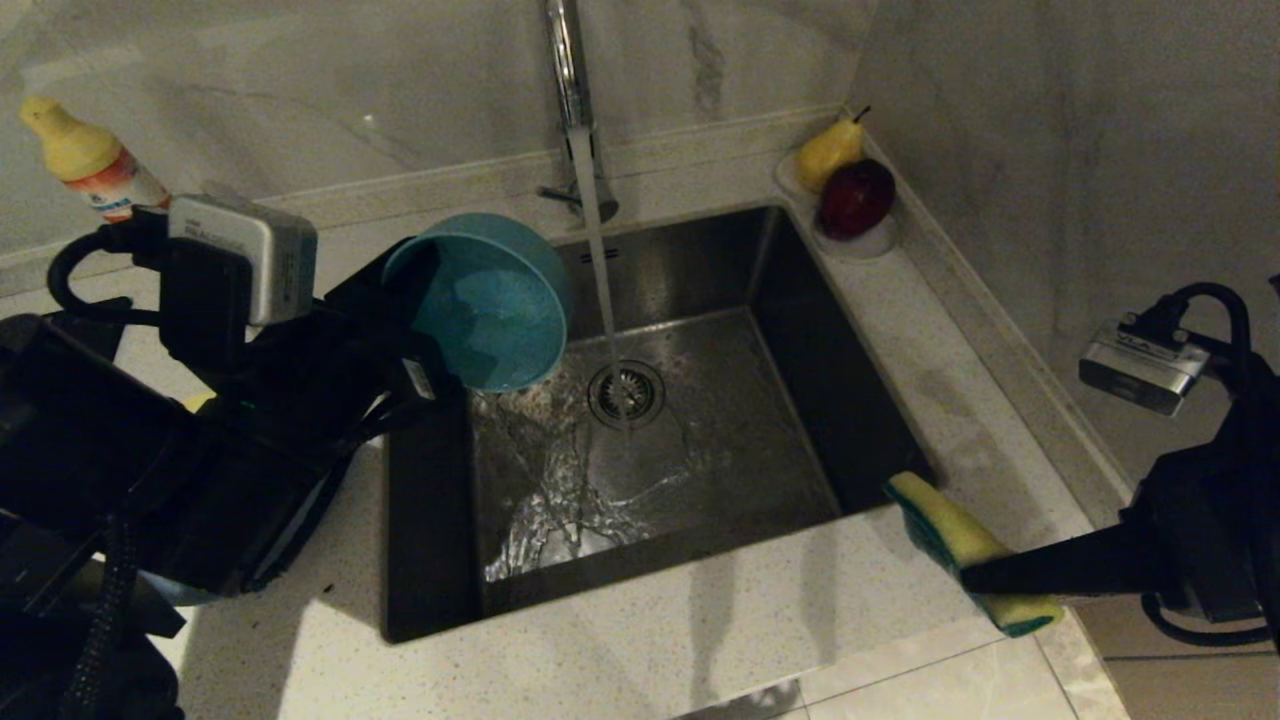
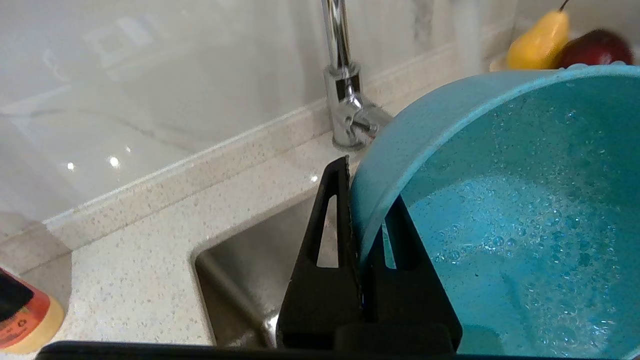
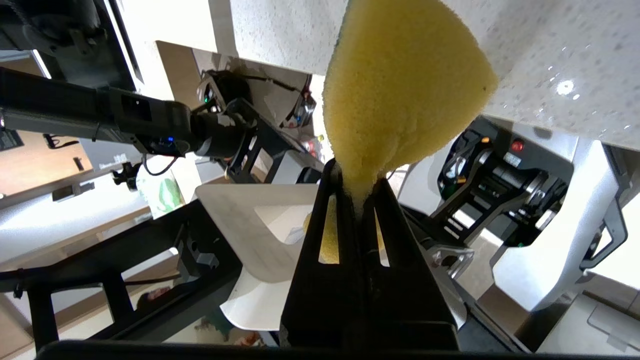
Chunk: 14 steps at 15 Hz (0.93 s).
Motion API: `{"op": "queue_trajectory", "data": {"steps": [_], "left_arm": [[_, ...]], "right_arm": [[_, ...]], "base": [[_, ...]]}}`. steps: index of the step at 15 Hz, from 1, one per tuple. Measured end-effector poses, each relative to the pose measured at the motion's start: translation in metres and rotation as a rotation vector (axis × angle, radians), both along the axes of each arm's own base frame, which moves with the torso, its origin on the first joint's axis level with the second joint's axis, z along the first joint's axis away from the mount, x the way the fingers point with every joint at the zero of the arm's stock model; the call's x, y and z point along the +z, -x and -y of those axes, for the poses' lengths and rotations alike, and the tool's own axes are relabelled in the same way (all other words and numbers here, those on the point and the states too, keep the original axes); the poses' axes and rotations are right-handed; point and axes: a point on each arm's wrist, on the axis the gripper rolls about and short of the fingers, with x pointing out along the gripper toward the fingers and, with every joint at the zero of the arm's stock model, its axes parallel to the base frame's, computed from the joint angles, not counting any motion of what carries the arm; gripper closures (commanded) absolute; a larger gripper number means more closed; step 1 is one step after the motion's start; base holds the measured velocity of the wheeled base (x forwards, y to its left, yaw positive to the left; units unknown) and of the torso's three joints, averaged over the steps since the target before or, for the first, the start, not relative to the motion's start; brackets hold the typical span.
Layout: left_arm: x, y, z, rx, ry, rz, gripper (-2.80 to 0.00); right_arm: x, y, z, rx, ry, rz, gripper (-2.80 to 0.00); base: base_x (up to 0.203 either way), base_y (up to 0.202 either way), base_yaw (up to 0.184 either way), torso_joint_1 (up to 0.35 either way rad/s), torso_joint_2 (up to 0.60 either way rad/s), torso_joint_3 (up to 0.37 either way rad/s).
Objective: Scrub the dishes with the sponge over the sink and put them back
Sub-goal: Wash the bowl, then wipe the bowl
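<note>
The teal bowl (image 1: 490, 305) hangs tilted over the back left of the sink (image 1: 740, 440), its wet inside turned toward the water stream. My left gripper (image 1: 420, 320) is shut on its rim. In the left wrist view the bowl (image 2: 525, 225) shows droplets, with the left gripper (image 2: 367, 200) pinching its edge. The yellow and green sponge (image 1: 960, 545) is above the counter by the sink's front right corner, with my right gripper (image 1: 975, 575) shut on it. In the right wrist view the sponge (image 3: 400, 85) bulges out of the right gripper (image 3: 357, 185).
Water runs from the chrome tap (image 1: 570, 80) onto the drain strainer (image 1: 627, 392). A detergent bottle (image 1: 85, 160) stands at the back left. A pear (image 1: 828, 150) and a red apple (image 1: 857, 197) sit on a white dish at the back right corner, beside the marble wall.
</note>
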Motion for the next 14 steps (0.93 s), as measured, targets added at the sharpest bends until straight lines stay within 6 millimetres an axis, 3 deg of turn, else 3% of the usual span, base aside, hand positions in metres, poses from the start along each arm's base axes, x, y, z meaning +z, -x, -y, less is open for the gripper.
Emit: {"op": "queue_trajectory", "data": {"steps": [5, 9, 14], "left_arm": [[0.010, 0.007, -0.004, -0.026, 0.064, 0.004, 0.00], [0.006, 0.005, -0.003, -0.085, 0.122, -0.291, 0.00], [0.035, 0.002, 0.002, -0.101, 0.183, -0.650, 0.00]], "right_arm": [[0.007, 0.002, -0.006, 0.038, -0.012, 0.014, 0.00], [0.033, 0.007, -0.024, 0.109, -0.077, 0.051, 0.00], [0.051, -0.001, -0.049, 0.186, -0.071, 0.025, 0.00]], "base": [[0.000, 0.000, 0.000, 0.000, 0.00, 0.000], [0.000, 0.000, 0.000, 0.000, 0.00, 0.000], [0.000, 0.000, 0.000, 0.000, 0.00, 0.000]]}}
